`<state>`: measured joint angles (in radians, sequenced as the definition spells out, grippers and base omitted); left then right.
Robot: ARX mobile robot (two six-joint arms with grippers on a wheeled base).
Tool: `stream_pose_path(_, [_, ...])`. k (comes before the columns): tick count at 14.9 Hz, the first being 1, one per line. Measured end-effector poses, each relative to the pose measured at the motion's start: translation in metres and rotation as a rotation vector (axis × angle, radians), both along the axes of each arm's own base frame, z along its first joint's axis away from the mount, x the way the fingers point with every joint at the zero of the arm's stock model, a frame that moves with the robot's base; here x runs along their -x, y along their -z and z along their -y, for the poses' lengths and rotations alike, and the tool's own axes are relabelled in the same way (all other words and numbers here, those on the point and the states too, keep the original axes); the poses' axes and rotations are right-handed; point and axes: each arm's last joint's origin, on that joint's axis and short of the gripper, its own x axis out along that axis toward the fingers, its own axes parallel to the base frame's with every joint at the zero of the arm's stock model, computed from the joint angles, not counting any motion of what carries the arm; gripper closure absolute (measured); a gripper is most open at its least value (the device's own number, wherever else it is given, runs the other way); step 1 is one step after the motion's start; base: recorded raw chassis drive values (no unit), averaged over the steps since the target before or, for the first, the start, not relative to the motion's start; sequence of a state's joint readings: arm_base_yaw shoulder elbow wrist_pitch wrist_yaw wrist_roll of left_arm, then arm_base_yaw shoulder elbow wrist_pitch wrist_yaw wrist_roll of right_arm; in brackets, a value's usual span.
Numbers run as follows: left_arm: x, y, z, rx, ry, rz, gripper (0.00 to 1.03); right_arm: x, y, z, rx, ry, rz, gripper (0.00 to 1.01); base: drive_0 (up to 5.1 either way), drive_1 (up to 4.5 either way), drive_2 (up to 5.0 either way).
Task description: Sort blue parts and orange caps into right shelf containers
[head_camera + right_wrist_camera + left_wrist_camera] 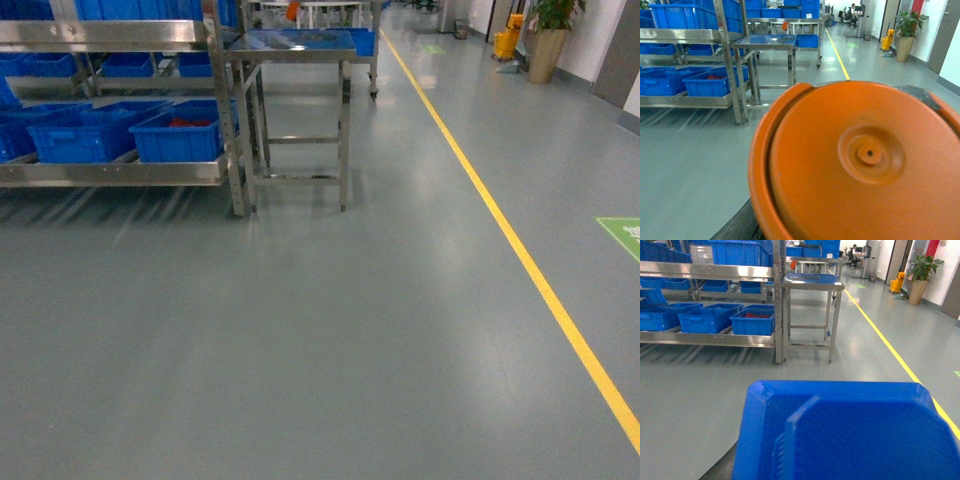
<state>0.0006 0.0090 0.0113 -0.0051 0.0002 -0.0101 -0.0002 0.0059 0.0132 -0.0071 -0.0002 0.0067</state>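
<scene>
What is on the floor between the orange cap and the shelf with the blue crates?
Nothing. In the right wrist view, only bare grey floor lies between the orange cap and the shelf holding blue crates. The head view shows the same bare stretch.

Blue part (845, 432) blurred, cut off below, orange cap (860, 165) cut off right, both tools hidden.

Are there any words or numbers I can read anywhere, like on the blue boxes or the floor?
None can be read.
The green floor sign has white marks, cut off and too blurred to read.
A smaller green floor patch is too far and small.
The blue crates and the orange cap show no lettering.
</scene>
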Motion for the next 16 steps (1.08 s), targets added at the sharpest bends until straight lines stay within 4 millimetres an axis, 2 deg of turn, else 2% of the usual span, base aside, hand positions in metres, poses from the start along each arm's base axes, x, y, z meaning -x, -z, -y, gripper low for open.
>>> stream_pose_path(16, [0.0, 0.0003, 0.0, 0.0, 0.0, -0.003, 0.61, 0.0, 0.0001, 0.0, 0.0, 0.0, -0.002, 0.57, 0.0, 4.28, -4.3])
